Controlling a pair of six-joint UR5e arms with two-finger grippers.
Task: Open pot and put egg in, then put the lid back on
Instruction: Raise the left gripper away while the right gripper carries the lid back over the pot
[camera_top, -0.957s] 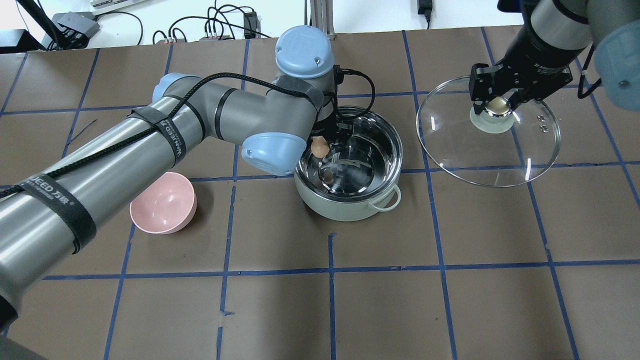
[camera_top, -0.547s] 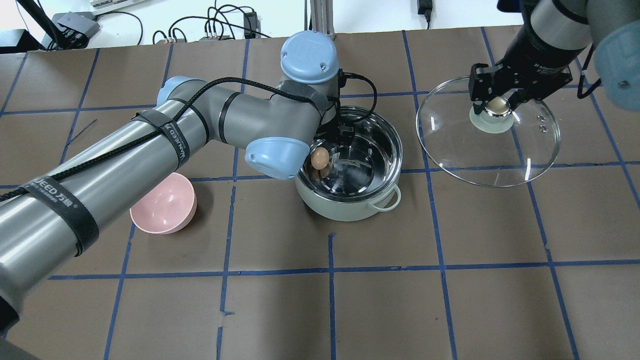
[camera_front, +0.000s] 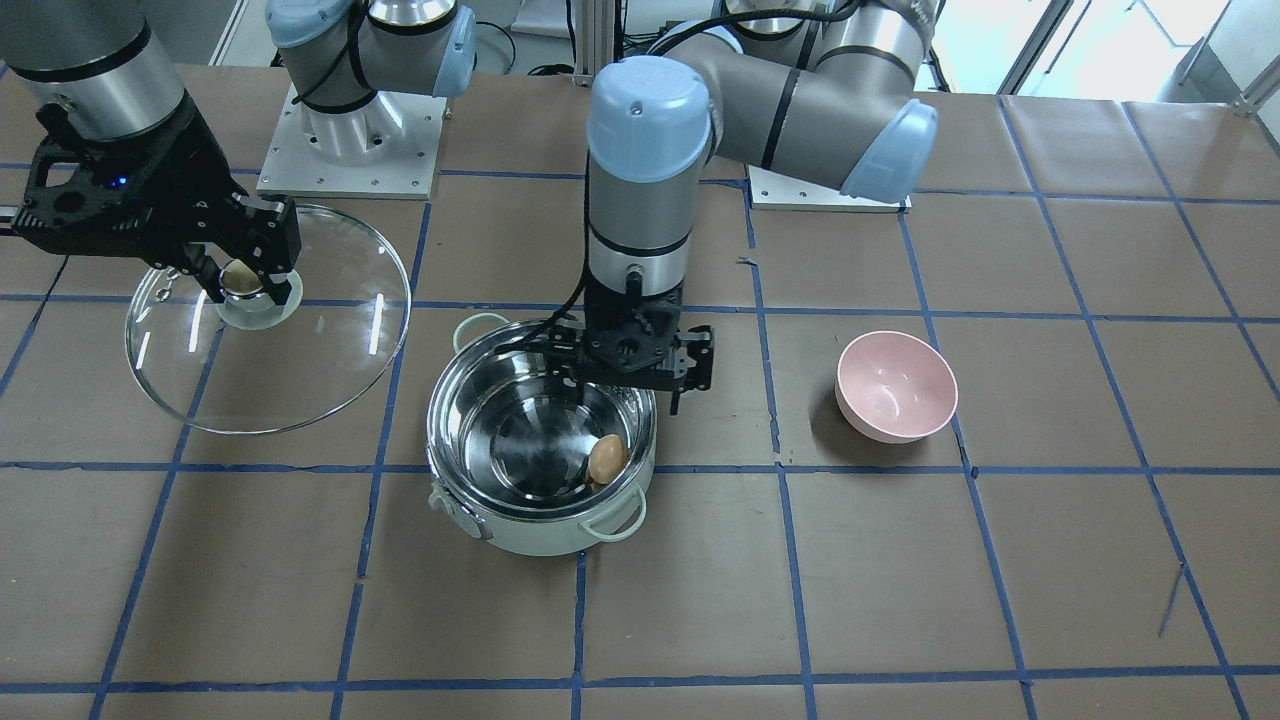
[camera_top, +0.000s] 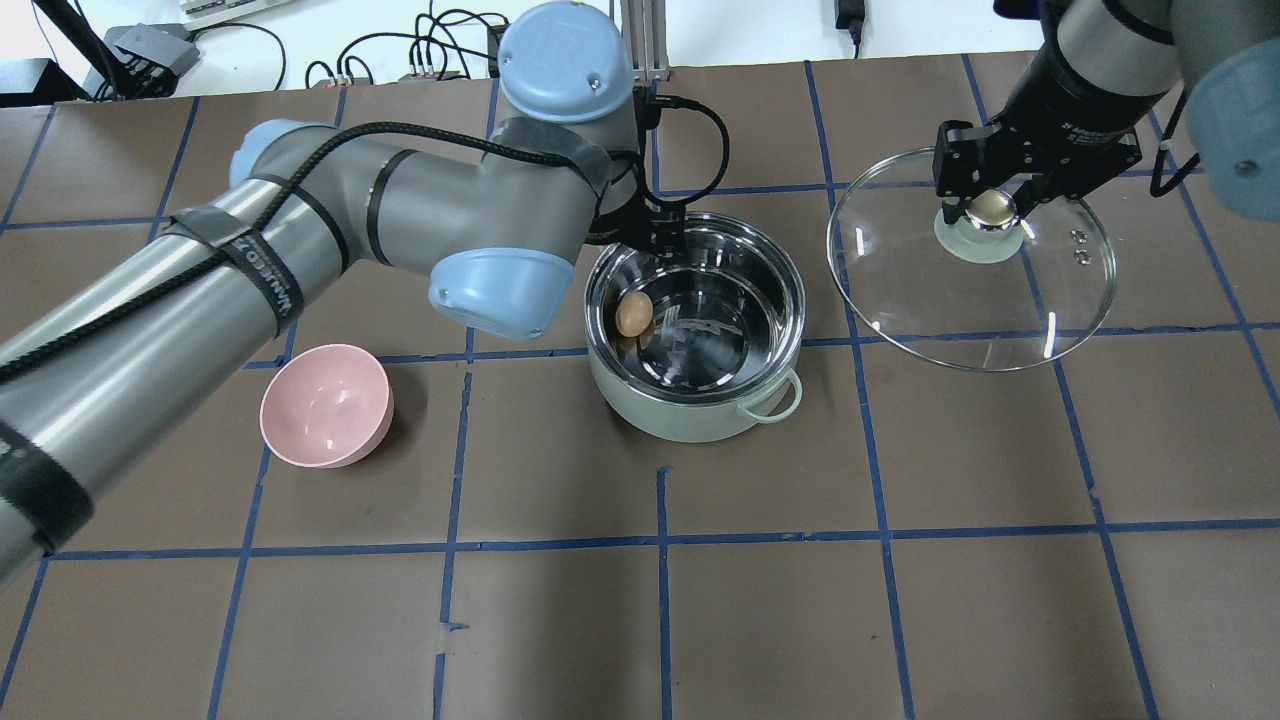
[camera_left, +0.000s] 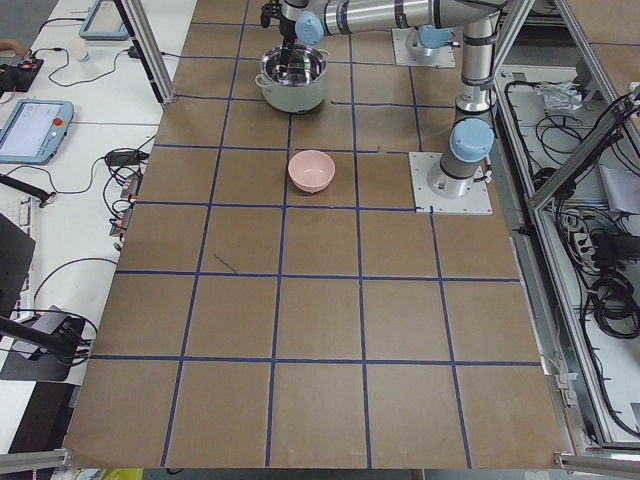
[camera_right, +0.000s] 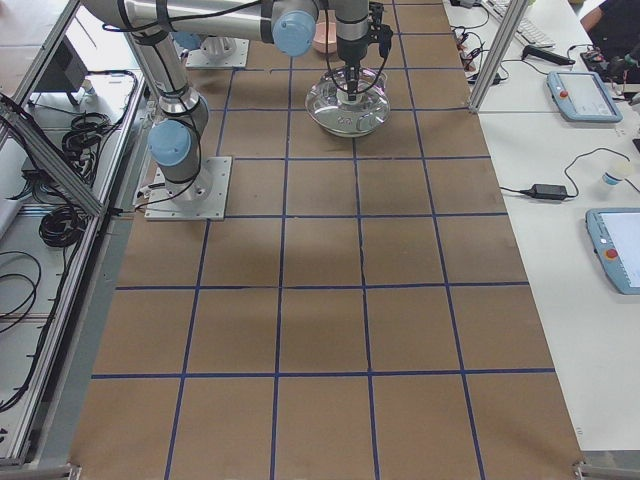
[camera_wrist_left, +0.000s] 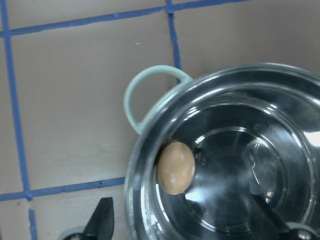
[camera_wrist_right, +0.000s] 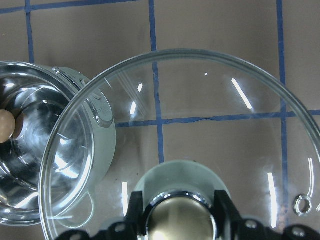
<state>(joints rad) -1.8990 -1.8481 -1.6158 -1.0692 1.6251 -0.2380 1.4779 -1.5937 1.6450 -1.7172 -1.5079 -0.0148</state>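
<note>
Since a second ago the left gripper (camera_front: 630, 390) has let go and lifted, jaws spread and empty; the egg (camera_top: 633, 313) rests inside the mint-green pot (camera_top: 700, 420) against its wall; the right gripper (camera_top: 988, 212) holds the glass lid (camera_top: 960, 300) clamped aloft beside the pot; next, I reckon, centre and lower it.

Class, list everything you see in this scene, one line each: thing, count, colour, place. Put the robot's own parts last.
pot: one, mint green outside, steel inside, mid-table, uncovered
egg: one, tan, inside pot against its wall
lid: one, clear glass, held right of pot
bowl: one, pink, on table left of pot
table: one, brown with blue grid lines
left gripper: one, black, open, above pot
right gripper: one, black, shut on lid's knob
</note>
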